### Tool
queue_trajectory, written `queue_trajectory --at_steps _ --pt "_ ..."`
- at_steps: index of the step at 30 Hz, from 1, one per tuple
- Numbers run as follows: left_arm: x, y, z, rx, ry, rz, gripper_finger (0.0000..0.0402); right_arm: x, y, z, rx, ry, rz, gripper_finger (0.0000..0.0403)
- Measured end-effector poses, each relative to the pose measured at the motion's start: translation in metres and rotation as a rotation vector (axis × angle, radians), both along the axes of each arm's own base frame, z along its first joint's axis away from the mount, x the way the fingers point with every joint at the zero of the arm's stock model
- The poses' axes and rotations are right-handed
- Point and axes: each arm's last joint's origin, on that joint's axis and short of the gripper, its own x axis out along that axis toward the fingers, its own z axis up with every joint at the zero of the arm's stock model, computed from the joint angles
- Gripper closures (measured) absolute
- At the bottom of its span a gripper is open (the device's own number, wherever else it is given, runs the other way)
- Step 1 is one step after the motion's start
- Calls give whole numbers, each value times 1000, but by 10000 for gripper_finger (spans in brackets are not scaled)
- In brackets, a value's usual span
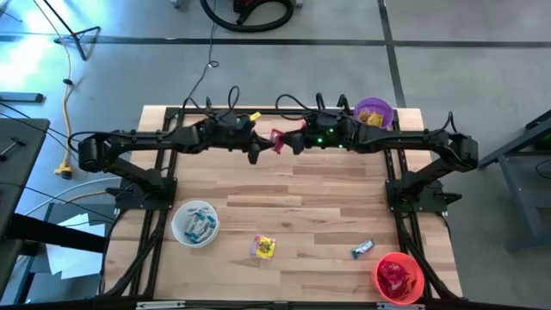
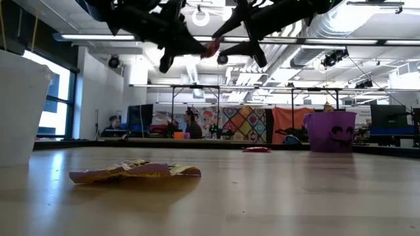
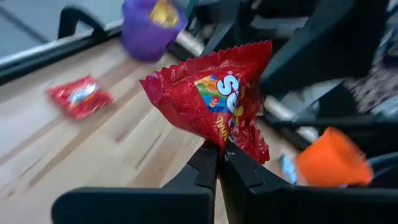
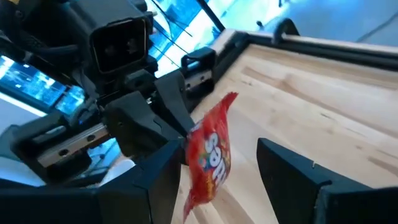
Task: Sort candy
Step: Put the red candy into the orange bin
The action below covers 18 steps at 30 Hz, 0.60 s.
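Observation:
My left gripper (image 3: 221,150) is high above the far middle of the table (image 1: 258,148) and is shut on a red wrapped candy (image 3: 211,99) (image 1: 277,138). My right gripper (image 4: 217,149) (image 1: 297,142) faces it, open. Its fingers stand on either side of the same candy (image 4: 208,155); whether they touch it, I cannot tell. A second red candy (image 3: 81,95) (image 2: 256,149) lies flat on the table below. A yellow candy (image 1: 263,248) (image 2: 134,172) and a light blue one (image 1: 362,250) lie near the front edge. My left gripper pinches the red candy between its two fingertips by the crumpled lower end of the wrapper (image 3: 229,138). The fingers come level from the table's left. The packet stands out beyond the fingertips, lifted clear of the table (image 2: 211,47).
A purple bowl (image 1: 374,113) (image 2: 331,131) with yellow candy stands at the far right. A white bowl (image 1: 195,222) with light blue candy is near left, and a red bowl (image 1: 398,277) with red candy is at the near right corner. Bare wood (image 1: 327,194) lies mid-table.

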Motion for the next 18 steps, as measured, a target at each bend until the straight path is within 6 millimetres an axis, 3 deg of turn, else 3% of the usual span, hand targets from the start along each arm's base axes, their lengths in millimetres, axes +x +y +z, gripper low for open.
queue_trajectory --at_steps 6,9,14,18 --pt "3 -1 8 -32 -71 15 401 2 -1 8 -15 -87 -2 218" --pt "3 -1 8 -46 -78 12 402 2 -1 9 -24 -97 -18 265" --pt "4 -4 10 -48 -95 23 390 3 -1 10 -46 -97 -22 380" --pt "5 -5 11 -34 -114 19 368 3 -1 10 -48 -97 -6 386"
